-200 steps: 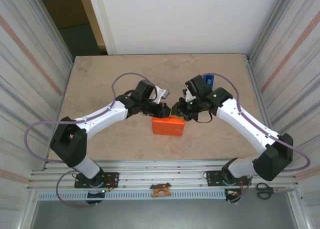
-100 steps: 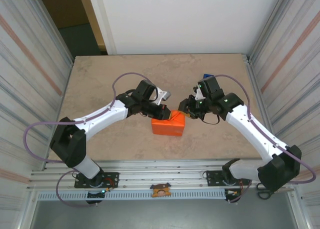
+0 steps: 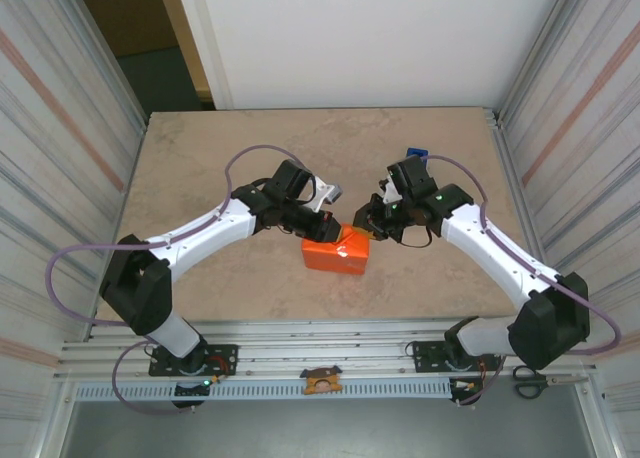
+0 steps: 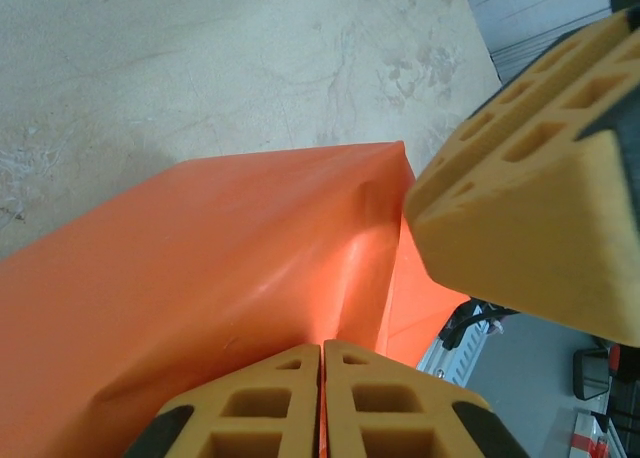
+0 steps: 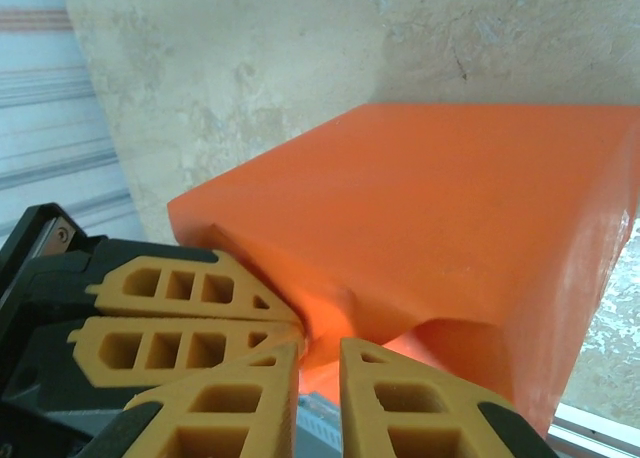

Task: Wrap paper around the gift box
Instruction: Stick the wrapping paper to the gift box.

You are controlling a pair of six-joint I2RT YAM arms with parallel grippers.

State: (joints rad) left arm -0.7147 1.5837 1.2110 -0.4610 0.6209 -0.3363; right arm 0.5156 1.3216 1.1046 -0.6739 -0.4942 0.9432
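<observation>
The paper (image 3: 337, 252) is folded round the gift box, which is hidden inside it; the orange package lies at the table's middle. My left gripper (image 3: 329, 227) is at the package's far top edge. In the left wrist view its jaws (image 4: 322, 350) are shut on a thin fold of the paper (image 4: 220, 268). My right gripper (image 3: 362, 227) faces it from the right. In the right wrist view its jaws (image 5: 320, 348) stand a little apart, with a paper flap (image 5: 350, 323) reaching between the tips. The left gripper's fingers (image 5: 190, 318) sit just beside them.
A blue tape dispenser (image 3: 417, 159) stands behind the right arm near the far right of the table (image 3: 200, 168). Scissors (image 3: 530, 378) lie off the table at the bottom right. Corrugated walls close in both sides.
The right gripper pulled back to the right, then came in again to the package's far right corner, and its jaws narrowed. The left gripper stayed on the fold.
</observation>
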